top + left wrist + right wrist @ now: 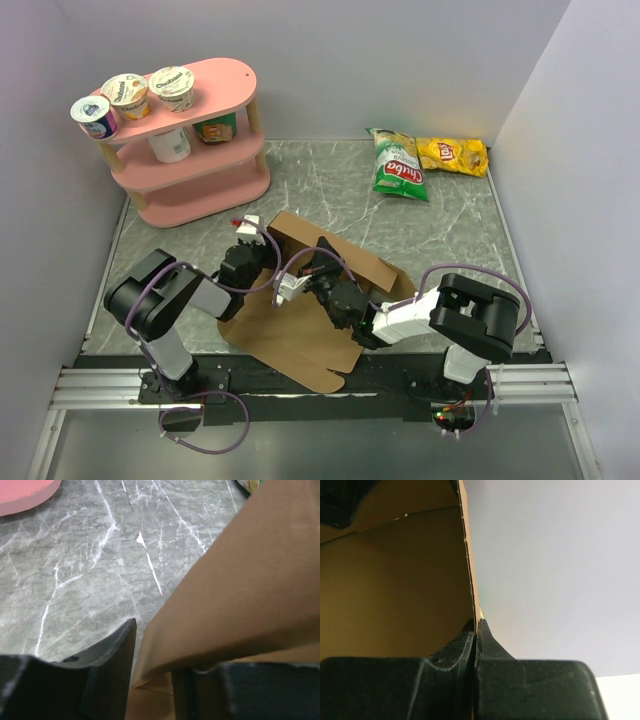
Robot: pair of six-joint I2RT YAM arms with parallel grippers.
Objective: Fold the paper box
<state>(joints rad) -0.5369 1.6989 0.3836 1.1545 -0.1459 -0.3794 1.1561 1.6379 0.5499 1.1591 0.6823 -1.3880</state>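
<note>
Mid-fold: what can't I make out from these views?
Top view: how either pair of jaws stands; too small, partly behind the raised box flap.
Left wrist: whether the jaws grip the box; bottom edge cuts this off.
Right wrist: most of the box, cut off beyond the clamped edge.

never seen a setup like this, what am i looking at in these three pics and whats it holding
A left arm and a right arm, both robotic, are bolted to a grey table. The wide picture looks down from above; the other two come from a camera on each wrist. On the table are a brown cardboard box with one panel raised, a pink shelf with cups, and two chip bags. The right gripper pinches a box edge, fingers shut. The left gripper is open, with a flap between its fingers.
</note>
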